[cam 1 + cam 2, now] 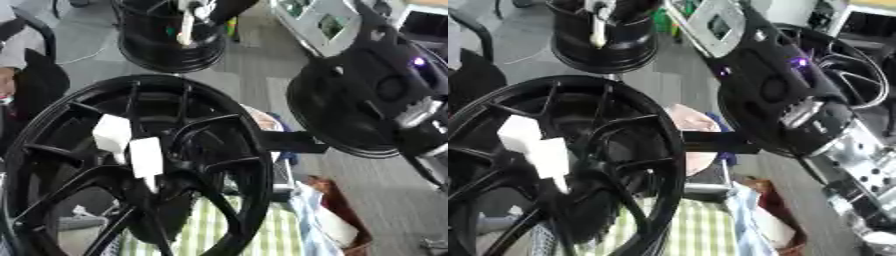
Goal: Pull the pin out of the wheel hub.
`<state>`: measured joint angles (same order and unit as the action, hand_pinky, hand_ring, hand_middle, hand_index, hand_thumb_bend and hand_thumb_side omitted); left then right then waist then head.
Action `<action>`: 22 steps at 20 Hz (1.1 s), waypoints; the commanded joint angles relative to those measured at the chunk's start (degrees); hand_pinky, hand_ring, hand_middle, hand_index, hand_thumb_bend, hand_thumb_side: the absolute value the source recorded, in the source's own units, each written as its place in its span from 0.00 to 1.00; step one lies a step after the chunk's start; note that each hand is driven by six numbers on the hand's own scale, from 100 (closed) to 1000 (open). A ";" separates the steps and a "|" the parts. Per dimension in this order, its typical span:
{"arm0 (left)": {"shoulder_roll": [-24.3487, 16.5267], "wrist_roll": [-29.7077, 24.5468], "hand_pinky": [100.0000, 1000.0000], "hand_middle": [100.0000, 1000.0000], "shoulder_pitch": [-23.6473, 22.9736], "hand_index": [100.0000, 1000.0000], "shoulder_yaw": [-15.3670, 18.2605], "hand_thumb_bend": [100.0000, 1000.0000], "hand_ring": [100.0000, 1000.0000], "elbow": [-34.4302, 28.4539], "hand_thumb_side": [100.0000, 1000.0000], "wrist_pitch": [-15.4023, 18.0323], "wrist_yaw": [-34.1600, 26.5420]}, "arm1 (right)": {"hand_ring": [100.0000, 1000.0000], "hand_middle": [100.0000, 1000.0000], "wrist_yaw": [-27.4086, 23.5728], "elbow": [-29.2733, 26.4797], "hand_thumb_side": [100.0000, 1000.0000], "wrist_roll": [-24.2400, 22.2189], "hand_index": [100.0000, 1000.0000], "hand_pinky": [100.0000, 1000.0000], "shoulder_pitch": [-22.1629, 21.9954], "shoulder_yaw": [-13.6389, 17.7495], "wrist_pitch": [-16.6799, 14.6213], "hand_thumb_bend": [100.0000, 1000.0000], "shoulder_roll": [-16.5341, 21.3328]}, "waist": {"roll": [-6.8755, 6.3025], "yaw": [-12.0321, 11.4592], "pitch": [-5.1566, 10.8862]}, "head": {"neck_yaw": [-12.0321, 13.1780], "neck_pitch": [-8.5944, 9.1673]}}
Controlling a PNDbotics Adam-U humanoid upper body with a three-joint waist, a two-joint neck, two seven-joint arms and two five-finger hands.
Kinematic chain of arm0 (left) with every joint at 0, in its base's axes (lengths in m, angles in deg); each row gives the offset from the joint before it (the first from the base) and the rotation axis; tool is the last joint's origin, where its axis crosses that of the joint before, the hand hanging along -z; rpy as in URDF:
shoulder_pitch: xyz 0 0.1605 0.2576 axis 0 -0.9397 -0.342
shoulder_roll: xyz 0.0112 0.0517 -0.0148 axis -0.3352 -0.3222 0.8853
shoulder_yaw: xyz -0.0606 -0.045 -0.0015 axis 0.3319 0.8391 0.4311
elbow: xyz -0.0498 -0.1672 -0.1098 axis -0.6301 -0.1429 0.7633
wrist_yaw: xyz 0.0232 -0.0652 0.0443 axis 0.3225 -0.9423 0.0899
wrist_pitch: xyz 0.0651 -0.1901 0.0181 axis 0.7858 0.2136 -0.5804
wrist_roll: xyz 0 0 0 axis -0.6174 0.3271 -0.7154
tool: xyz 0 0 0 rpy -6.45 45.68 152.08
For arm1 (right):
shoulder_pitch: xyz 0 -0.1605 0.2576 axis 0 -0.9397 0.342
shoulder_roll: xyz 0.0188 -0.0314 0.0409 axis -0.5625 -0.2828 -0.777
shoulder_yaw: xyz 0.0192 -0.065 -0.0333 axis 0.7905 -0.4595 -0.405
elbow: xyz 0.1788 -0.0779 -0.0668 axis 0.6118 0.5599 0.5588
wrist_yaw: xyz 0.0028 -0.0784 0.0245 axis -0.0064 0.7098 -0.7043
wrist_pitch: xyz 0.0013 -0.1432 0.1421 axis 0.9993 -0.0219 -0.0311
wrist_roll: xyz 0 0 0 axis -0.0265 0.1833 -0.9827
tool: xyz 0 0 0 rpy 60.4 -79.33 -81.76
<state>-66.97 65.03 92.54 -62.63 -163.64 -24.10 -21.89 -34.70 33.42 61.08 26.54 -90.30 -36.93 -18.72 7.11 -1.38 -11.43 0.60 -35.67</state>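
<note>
Grey floor fills the background, with a second black wheel (171, 37) in the upper middle. Big black wheel hub (131, 165) fills the lower left, white tags (131, 145) on its spokes. One robot hand (785, 95) shows upper right; its fingers I cannot tell. A green checked cloth (210, 230) lies below.

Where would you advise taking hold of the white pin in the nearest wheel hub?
Probably by the white tabs standing out from the wheel hub near its centre, coming from the open face towards the camera; the black spokes around them leave little room from the sides.
</note>
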 commanded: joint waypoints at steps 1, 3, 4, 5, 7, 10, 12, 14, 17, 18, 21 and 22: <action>-1.32 0.40 0.82 0.81 0.27 0.84 0.70 0.13 0.96 -0.80 0.50 -0.02 0.38 | 0.62 0.20 5.48 3.63 0.00 4.36 0.31 0.72 -0.43 6.44 1.27 0.00 6.76 | -0.47 0.41 1.23 | 0.66 0.11; -1.41 0.54 0.82 0.81 0.14 0.84 0.84 0.13 0.96 -0.80 0.50 -0.04 0.51 | 0.61 0.20 8.13 6.41 0.00 8.32 0.31 0.71 -2.27 10.78 2.10 0.00 9.77 | -0.50 0.69 1.20 | 1.03 -0.04; -1.46 0.62 0.82 0.81 0.07 0.84 0.94 0.13 0.96 -0.80 0.50 -0.02 0.59 | 0.61 0.20 9.33 7.69 0.00 10.58 0.32 0.71 -3.27 13.01 2.65 0.00 11.18 | -0.53 0.82 1.16 | 1.25 -0.07; -1.50 0.69 0.82 0.81 0.02 0.84 1.02 0.13 0.96 -0.80 0.50 -0.01 0.65 | 0.61 0.21 10.43 8.73 0.00 12.72 0.32 0.71 -4.19 14.88 3.14 0.00 12.28 | -0.58 0.91 1.10 | 1.47 -0.09; -1.54 0.86 0.82 0.81 -0.05 0.84 1.19 0.13 0.96 -0.80 0.50 0.07 0.77 | 0.61 0.21 12.19 10.13 0.00 16.97 0.32 0.71 -6.19 18.53 4.35 0.00 14.26 | -0.73 1.08 0.96 | 1.91 -0.08; -1.58 1.03 0.82 0.81 -0.14 0.84 1.33 0.13 0.96 -0.80 0.51 0.06 0.88 | 0.60 0.21 13.91 11.32 0.00 21.55 0.33 0.71 -8.89 22.54 6.39 0.00 16.52 | -0.87 1.30 0.82 | 2.25 -0.15; -1.62 1.08 0.82 0.81 -0.20 0.84 1.37 0.13 0.96 -0.80 0.51 0.05 0.93 | 0.60 0.22 14.98 12.37 0.00 24.39 0.33 0.70 -10.26 24.95 8.36 0.00 17.77 | -0.92 1.44 0.79 | 2.43 -0.17; -1.63 1.14 0.82 0.81 -0.19 0.84 1.41 0.13 0.96 -0.80 0.50 0.06 0.96 | 0.60 0.23 16.38 13.55 0.00 27.91 0.34 0.70 -11.25 27.26 10.85 0.00 18.74 | -0.97 1.51 0.79 | 2.55 -0.14; -1.64 1.18 0.82 0.81 -0.23 0.84 1.44 0.13 0.96 -0.80 0.51 0.01 0.98 | 0.61 0.25 18.19 15.16 0.00 32.50 0.36 0.71 -12.15 29.86 14.45 0.00 19.49 | -1.04 1.61 0.80 | 2.66 -0.05; -1.65 1.17 0.82 0.81 -0.25 0.84 1.44 0.13 0.96 -0.80 0.51 -0.04 0.99 | 0.61 0.25 18.75 15.80 0.00 33.82 0.36 0.71 -12.36 30.58 15.85 0.00 19.74 | -1.06 1.67 0.79 | 2.69 -0.06; -1.65 1.15 0.82 0.81 -0.25 0.84 1.43 0.13 0.96 -0.80 0.51 -0.07 0.99 | 0.62 0.27 20.44 17.64 0.00 37.41 0.38 0.71 -12.66 32.26 19.71 0.00 20.11 | -1.10 1.67 0.79 | 2.73 -0.06; -1.64 1.15 0.82 0.81 -0.26 0.84 1.42 0.13 0.96 -0.80 0.51 -0.09 0.99 | 0.64 0.31 20.74 18.11 0.00 38.43 0.42 0.71 -12.73 32.70 20.77 0.00 20.15 | -1.11 1.67 0.78 | 2.73 -0.07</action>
<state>-67.47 66.03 91.76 -61.61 -163.64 -24.12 -21.37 -15.00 51.52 96.86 12.74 -58.52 -18.54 -1.25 6.31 0.15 -11.54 3.29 -35.75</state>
